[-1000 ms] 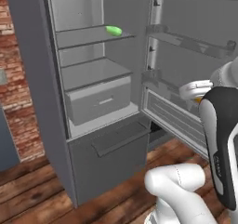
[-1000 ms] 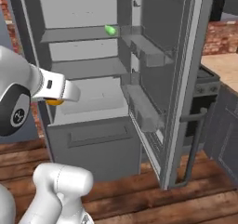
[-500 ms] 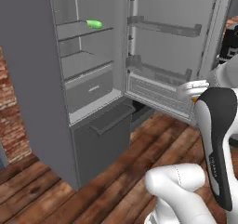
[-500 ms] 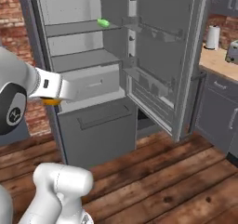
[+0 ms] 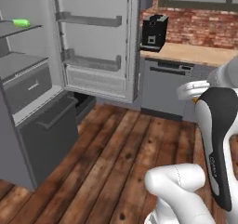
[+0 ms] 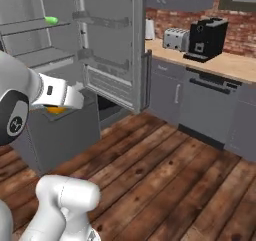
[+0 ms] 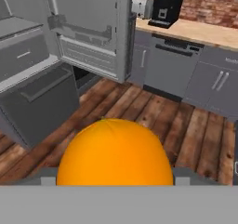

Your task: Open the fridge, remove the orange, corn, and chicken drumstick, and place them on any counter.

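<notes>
My gripper [image 6: 57, 107] is shut on the orange [image 7: 115, 153], a bright ball that fills the low middle of the hand view. A sliver of the orange [image 6: 56, 109] peeks out under the hand in the right base view. The dark grey fridge [image 5: 32, 125] stands open at the left, its door [image 5: 95, 42] swung wide. The green corn [image 5: 21, 22] lies on an upper shelf, and the right base view shows the corn [image 6: 51, 20] too. The chicken drumstick is out of view. The beige counter [image 5: 195, 53] runs at the right, beyond the hand.
A black coffee machine [image 5: 154, 31] stands on the counter's left end, with a silver toaster [image 6: 175, 37] beside it. Grey base cabinets and a dishwasher front [image 5: 165, 86] sit below. Wooden floor [image 5: 107, 162] stretches between the fridge and the cabinets.
The whole picture has swung right as the base turned: the fridge slid to the left and the counter came into view. The orange stays in the gripper.
</notes>
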Robot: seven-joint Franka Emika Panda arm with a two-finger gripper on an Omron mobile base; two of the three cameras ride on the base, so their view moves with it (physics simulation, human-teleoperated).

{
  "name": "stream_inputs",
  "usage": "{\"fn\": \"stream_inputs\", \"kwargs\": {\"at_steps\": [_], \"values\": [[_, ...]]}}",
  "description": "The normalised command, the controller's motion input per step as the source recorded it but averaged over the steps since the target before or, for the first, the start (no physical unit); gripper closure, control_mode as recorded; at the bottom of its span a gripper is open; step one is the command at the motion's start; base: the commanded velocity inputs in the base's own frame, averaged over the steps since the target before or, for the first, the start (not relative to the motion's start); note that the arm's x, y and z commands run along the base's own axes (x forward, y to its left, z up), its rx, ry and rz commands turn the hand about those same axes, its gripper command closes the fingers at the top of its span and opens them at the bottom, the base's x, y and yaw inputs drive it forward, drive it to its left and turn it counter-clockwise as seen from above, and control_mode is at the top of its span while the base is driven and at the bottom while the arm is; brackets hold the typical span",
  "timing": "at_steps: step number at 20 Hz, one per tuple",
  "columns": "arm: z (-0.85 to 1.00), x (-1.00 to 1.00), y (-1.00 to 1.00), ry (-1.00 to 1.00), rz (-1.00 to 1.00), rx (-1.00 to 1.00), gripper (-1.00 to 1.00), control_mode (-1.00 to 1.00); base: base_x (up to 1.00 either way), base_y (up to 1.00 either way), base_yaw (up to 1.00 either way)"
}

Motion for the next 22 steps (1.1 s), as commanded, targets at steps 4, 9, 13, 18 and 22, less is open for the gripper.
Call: {"fn": "stream_inputs", "kwargs": {"at_steps": [4,9,13,18,22], "values": [[0.0,0.0,0.0,0.0,0.0,0.0,1.0,1.0,-0.76,-0.29,-0.58],[0.0,0.0,0.0,0.0,0.0,0.0,1.0,1.0,-0.43,-0.24,-0.48],[0.0,0.0,0.0,0.0,0.0,0.0,1.0,1.0,-0.19,-0.34,-0.3],[0.0,0.0,0.0,0.0,0.0,0.0,1.0,1.0,0.39,-0.55,-0.08],[0.0,0.0,0.0,0.0,0.0,0.0,1.0,1.0,0.41,-1.0,-0.05]]}}
